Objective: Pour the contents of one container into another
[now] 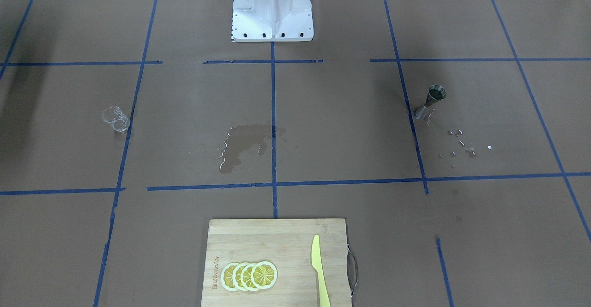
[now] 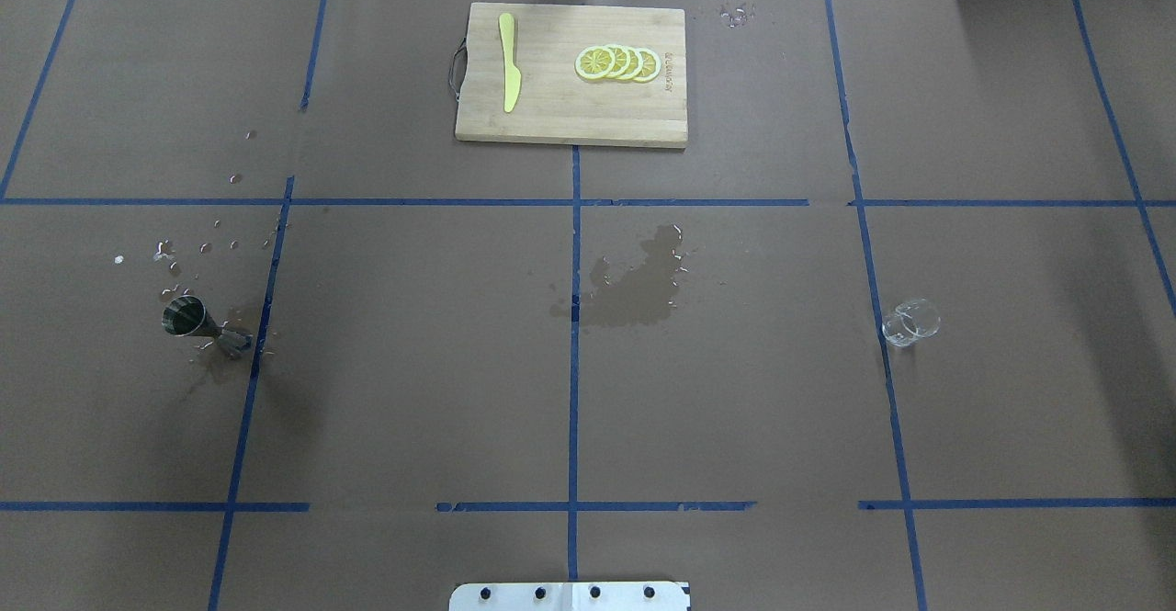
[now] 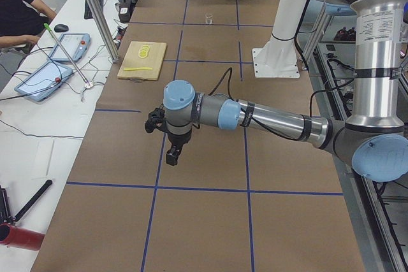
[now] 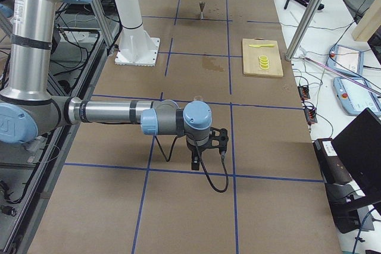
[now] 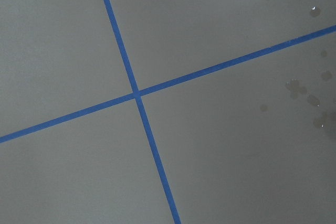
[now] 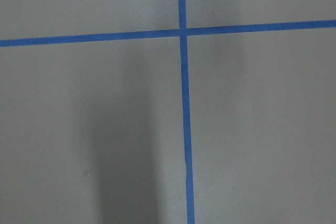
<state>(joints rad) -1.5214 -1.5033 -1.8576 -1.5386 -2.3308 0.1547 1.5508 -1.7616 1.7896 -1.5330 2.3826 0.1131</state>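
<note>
The clear glass tumbler (image 1: 115, 118) (image 2: 910, 322) stands alone on the brown paper on the robot's right side, far and small in the exterior left view (image 3: 208, 18). On the left side, by a blue tape line, the metal jigger (image 1: 431, 101) (image 2: 197, 324) (image 4: 202, 9) stands with droplets around it. Neither gripper reaches the overhead or front views. My left gripper (image 3: 172, 154) and my right gripper (image 4: 195, 162) each hang over bare paper near a table end, far from both vessels. I cannot tell whether either is open or shut. Both wrist views show paper and tape, the left one also water droplets.
A wet patch (image 2: 638, 285) darkens the paper at the table's middle. A wooden cutting board (image 2: 570, 119) at the far edge carries lemon slices (image 2: 617, 62) and a yellow knife (image 2: 509, 73). The white robot base (image 1: 272, 9) stands at the near edge.
</note>
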